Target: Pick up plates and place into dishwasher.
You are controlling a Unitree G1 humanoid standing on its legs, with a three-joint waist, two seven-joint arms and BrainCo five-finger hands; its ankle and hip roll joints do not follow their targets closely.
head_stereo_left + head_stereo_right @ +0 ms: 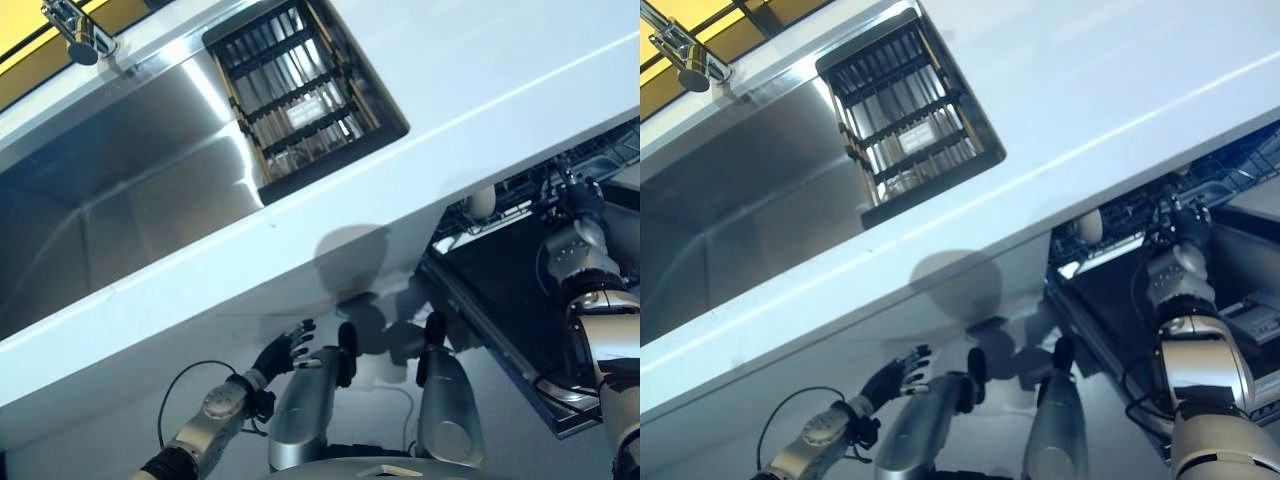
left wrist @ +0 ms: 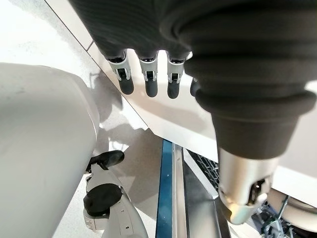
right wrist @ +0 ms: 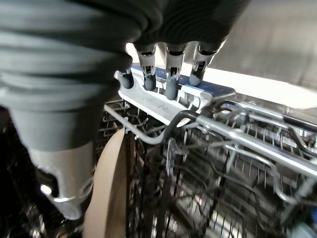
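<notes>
White table (image 1: 480, 90) running across, stainless sink (image 1: 120, 190) set into it, chrome faucet (image 1: 78, 32) at its far edge, black slatted rack (image 1: 300, 90) beside the basin, yellow surface (image 1: 50, 40) behind, pale grey floor (image 1: 390, 385) below, bright glare on steel

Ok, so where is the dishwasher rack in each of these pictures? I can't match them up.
Left eye view: the dishwasher rack is at the right edge, under the white counter.
Right eye view: it is at the right edge again, under the counter.
Left wrist view: a patch of dark wire grid beside a blue strip.
Right wrist view: grey wires close up.
Shared landmark: the pale plate standing in the rack.
</notes>
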